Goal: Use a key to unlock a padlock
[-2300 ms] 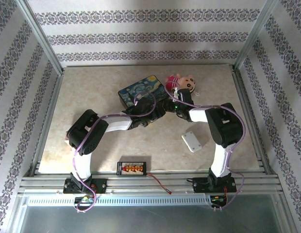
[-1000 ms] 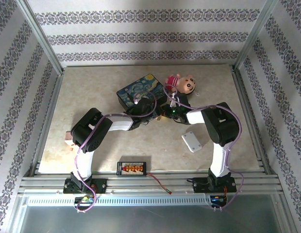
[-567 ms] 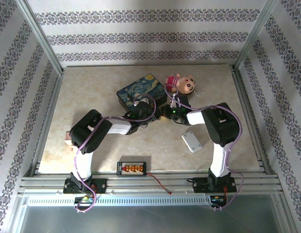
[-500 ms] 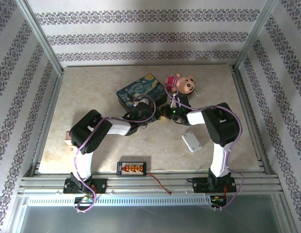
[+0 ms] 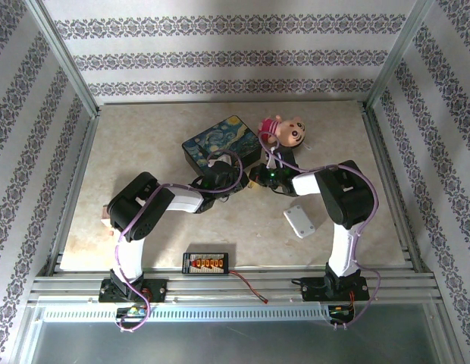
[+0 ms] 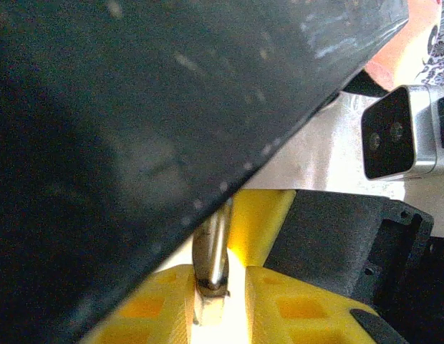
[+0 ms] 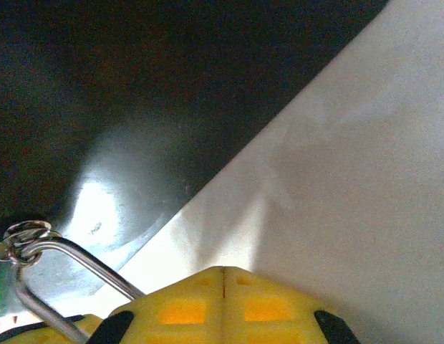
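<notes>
Left gripper (image 6: 220, 304) and right gripper (image 7: 223, 283) meet tip to tip at mid-table, just in front of the painted box (image 5: 220, 142).

In the left wrist view, the left gripper's 2 yellow pads (image 6: 147, 309) are closed narrow on the padlock (image 6: 211, 247). It stands up out of the slit between them, under the box's dark side and just beside a yellow pad of the right gripper. In the right wrist view, the right gripper's 2 pads are pressed together. The padlock (image 7: 89, 266) shows its thin silvery shackle, which runs out from under the left pad. Its body is hidden. The plush doll (image 5: 288, 131) lies just beyond the grippers.
</notes>
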